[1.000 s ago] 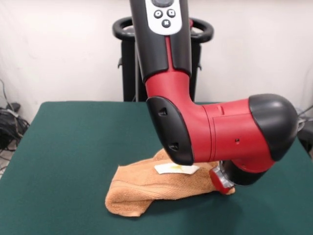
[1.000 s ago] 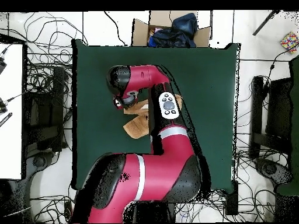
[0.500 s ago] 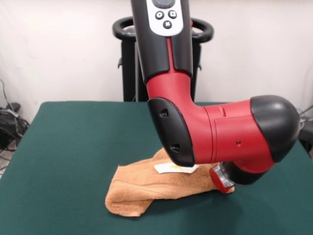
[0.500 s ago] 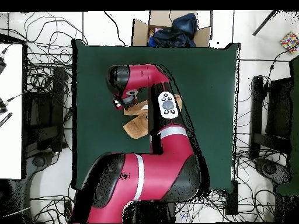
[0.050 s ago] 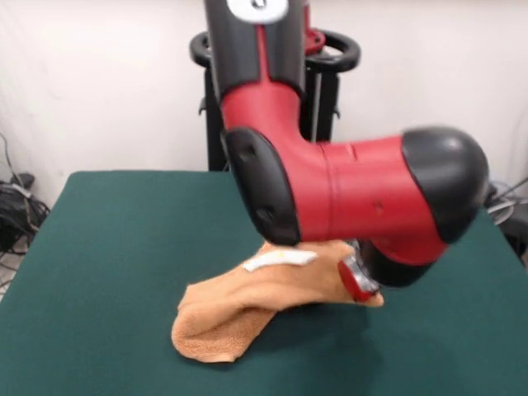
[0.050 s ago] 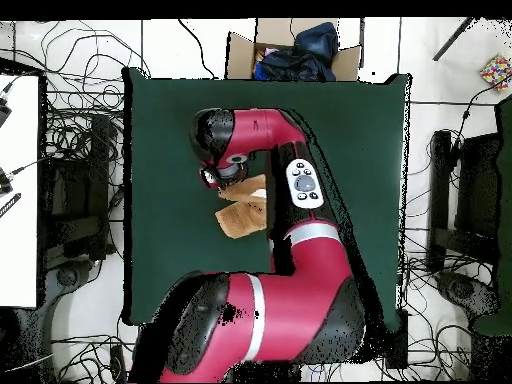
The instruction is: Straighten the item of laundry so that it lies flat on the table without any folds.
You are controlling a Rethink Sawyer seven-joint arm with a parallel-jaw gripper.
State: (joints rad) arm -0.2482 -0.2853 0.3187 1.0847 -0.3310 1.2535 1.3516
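Observation:
The item of laundry (image 5: pixel 239 301) is an orange-tan towel, bunched and folded along its length on the green table (image 5: pixel 115 247). Its white label (image 5: pixel 279 259) faces up. The towel's right end is held up above the table under my wrist, and its left end rests crumpled on the felt. My gripper (image 5: pixel 361 287) is mostly hidden behind the red and black arm and is shut on that raised end. From overhead, the towel (image 6: pixel 243 213) shows beside the arm, just below the gripper (image 6: pixel 225 180), left of the middle of the table (image 6: pixel 350 130).
A cardboard box (image 6: pixel 290 50) holding dark clothes stands just beyond the table's top edge in the overhead view. Cables (image 6: pixel 70 130) cover the floor around the table. A small colourful object (image 6: pixel 495 70) lies at the far right.
My arm has risen and swung, lifting the towel's gripped end off the table. The label end rose with it, and the towel stretched slightly while its left end stayed down.

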